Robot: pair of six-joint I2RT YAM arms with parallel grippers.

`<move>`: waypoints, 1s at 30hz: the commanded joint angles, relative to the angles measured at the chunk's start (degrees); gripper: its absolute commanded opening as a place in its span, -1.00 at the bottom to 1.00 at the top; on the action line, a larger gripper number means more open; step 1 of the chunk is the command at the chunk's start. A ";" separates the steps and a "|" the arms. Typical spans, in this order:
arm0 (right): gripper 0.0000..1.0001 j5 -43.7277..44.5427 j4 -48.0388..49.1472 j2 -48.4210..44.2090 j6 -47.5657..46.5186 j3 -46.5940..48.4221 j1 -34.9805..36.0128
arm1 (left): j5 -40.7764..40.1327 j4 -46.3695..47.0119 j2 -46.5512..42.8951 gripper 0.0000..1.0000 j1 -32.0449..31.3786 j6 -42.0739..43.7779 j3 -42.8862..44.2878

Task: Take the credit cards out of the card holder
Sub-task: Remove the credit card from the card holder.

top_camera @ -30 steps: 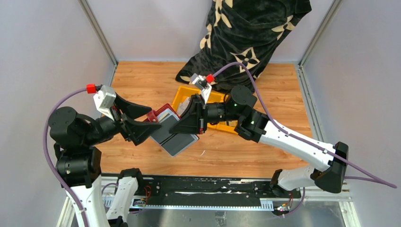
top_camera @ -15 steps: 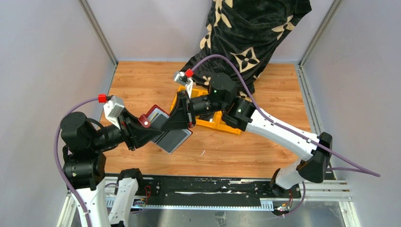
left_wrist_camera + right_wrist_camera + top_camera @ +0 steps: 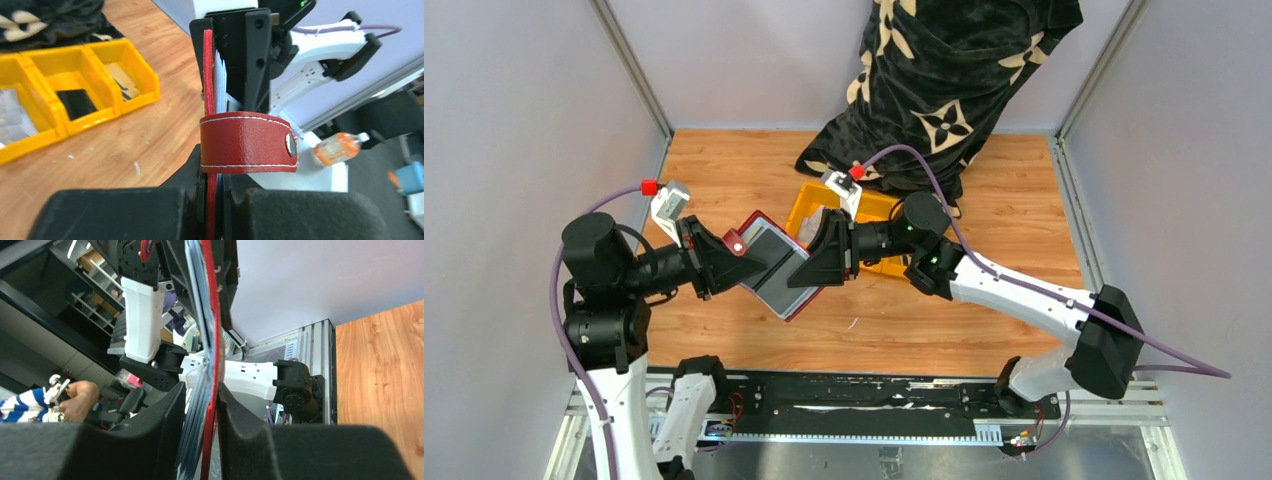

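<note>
The dark red card holder (image 3: 774, 272) hangs in the air between both arms, above the wooden table. My left gripper (image 3: 727, 262) is shut on its left edge; in the left wrist view the red cover (image 3: 208, 65) runs up from between the jaws (image 3: 214, 167), and the snap tab (image 3: 247, 142) curls across in front. Pale card edges (image 3: 220, 75) show beside the cover. My right gripper (image 3: 816, 268) straddles the holder's right edge. In the right wrist view the red cover (image 3: 213, 340) lies against one finger, and a gap separates the bluish-grey credit cards (image 3: 196, 370) from the other.
A yellow three-compartment bin (image 3: 886, 206) stands behind the right gripper; in the left wrist view its compartments (image 3: 75, 75) hold silvery cards and a black object. A black patterned cloth (image 3: 944, 70) lies at the back. Grey walls close in both sides.
My left gripper has shut on the holder's left edge. My right gripper swung left and back again, and its jaws have loosened round the holder. The holder has sunk and turned.
</note>
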 commanded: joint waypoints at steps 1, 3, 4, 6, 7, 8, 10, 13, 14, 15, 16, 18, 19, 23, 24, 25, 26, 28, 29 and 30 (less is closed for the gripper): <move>-0.52 -1.36 11.42 -3.36 5.45 -3.38 -0.02 | -2.43 12.44 -1.33 -1.00 0.08 -13.36 -1.61; -0.81 -1.43 10.35 -3.59 4.44 -3.49 -0.42 | -2.50 27.65 -4.20 -0.97 0.08 -26.12 -7.35; -0.92 -1.45 9.05 -3.83 3.29 -3.05 -0.64 | -2.85 33.76 -5.60 -0.86 0.08 -31.73 -9.73; -1.00 -1.77 2.22 -4.31 -0.28 -0.79 -0.92 | -3.83 39.24 -8.09 -0.56 0.08 -38.63 -12.07; -1.00 -2.24 -0.95 -4.46 -2.38 0.42 -0.94 | -4.16 39.54 -8.57 -0.40 0.08 -39.21 -12.40; -1.00 -3.02 -3.65 -4.36 -4.50 1.81 -0.95 | -4.17 39.39 -8.75 -0.32 0.08 -39.29 -12.50; -1.00 -4.95 -10.02 -3.96 -8.95 4.84 -0.95 | -3.40 38.23 -8.50 -0.16 0.08 -38.68 -12.53; -1.00 -7.45 -20.06 -2.89 -15.31 9.42 -0.95 | -2.02 35.49 -7.78 0.02 0.08 -36.14 -12.25; -1.00 -8.03 -23.71 -2.44 -17.42 10.88 -0.95 | -1.69 34.51 -7.66 0.04 0.08 -34.79 -12.07; -1.00 -8.38 -26.92 -1.89 -19.23 12.44 -0.95 | -1.32 32.18 -7.59 0.04 0.08 -32.93 -11.89; -1.00 -8.98 -30.14 -1.18 -20.72 14.31 -0.95 | -0.96 30.52 -7.60 0.04 0.08 -30.47 -11.88; -1.00 -10.43 -33.88 0.08 -22.72 16.80 -0.95 | -0.17 27.59 -7.50 0.01 0.08 -27.57 -12.17; -1.00 -11.28 -35.66 0.69 -24.03 17.98 -0.95 | 0.52 26.71 -7.46 -0.03 0.08 -26.77 -12.48; -1.00 -12.73 -43.62 2.77 -28.62 22.29 -0.95 | 3.28 24.72 -6.87 -0.14 0.08 -24.57 -12.23; -1.00 -13.02 -44.99 3.21 -29.70 23.10 -0.95 | 3.77 23.67 -6.84 -0.14 0.10 -23.83 -11.92; -1.00 -13.48 -46.31 3.65 -30.58 23.84 -0.95 | 4.15 23.15 -6.88 -0.14 0.08 -23.16 -11.60; -1.00 -13.66 -47.23 4.02 -31.23 24.57 -0.95 | 4.62 23.01 -6.96 -0.16 0.08 -22.77 -11.50; -1.00 -14.59 -48.57 5.01 -32.12 25.93 -0.95 | 5.50 22.60 -7.09 -0.21 0.06 -22.56 -11.77; -1.00 -15.03 -48.98 5.42 -32.34 26.56 -0.95 | 6.10 22.52 -7.10 -0.24 0.06 -22.42 -12.09; -1.00 -15.38 -49.45 6.05 -32.49 27.26 -0.95 | 6.87 22.40 -7.05 -0.28 0.05 -22.20 -12.38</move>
